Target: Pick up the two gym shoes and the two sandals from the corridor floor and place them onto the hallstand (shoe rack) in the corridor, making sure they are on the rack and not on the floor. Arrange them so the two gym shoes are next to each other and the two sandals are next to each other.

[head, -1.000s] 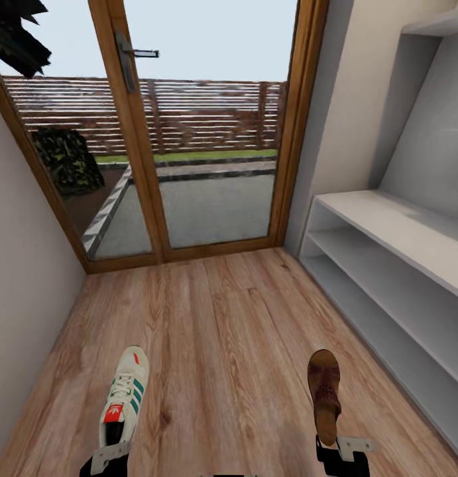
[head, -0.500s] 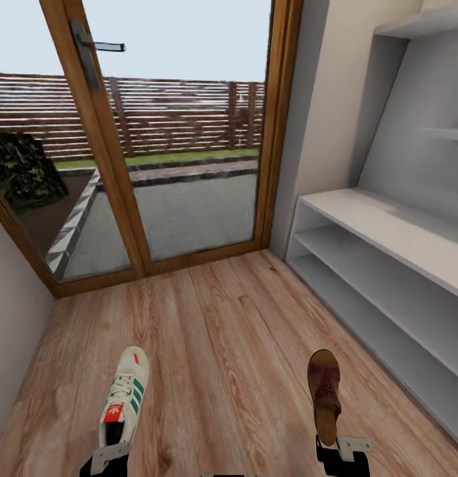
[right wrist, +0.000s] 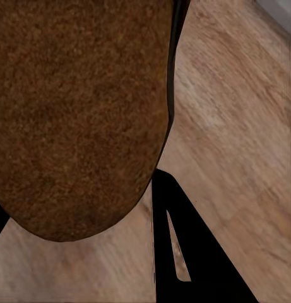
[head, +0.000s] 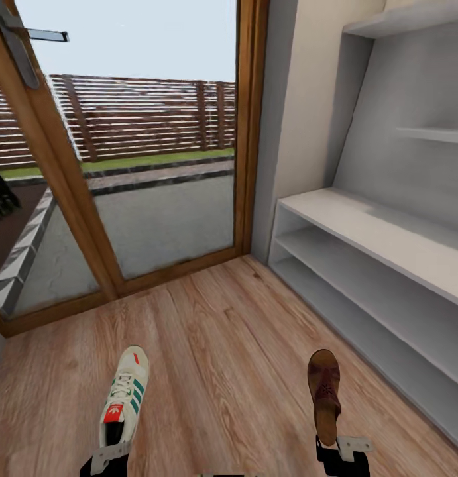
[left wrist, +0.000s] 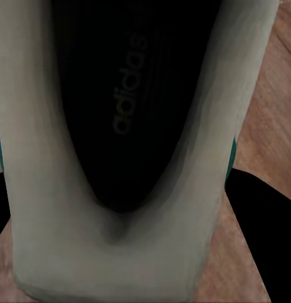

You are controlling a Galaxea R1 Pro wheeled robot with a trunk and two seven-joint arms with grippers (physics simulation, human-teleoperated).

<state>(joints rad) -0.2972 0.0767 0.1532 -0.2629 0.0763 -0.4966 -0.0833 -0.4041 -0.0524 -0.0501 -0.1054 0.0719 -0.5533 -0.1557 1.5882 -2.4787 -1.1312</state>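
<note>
One gym shoe point(head: 124, 395), insole lettering point(left wrist: 129, 88) wrist-side

gym shoe point(head: 124, 397): matt cream leather | sandal point(head: 323, 392): grainy brown leather | floor point(head: 229, 358): wood-grain planks

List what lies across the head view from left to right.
Door handle → gym shoe in the left gripper → wooden door frame post → sandal in the right gripper → hallstand.

Frame edge crops both tools; hallstand point(head: 388, 238) runs off right.
</note>
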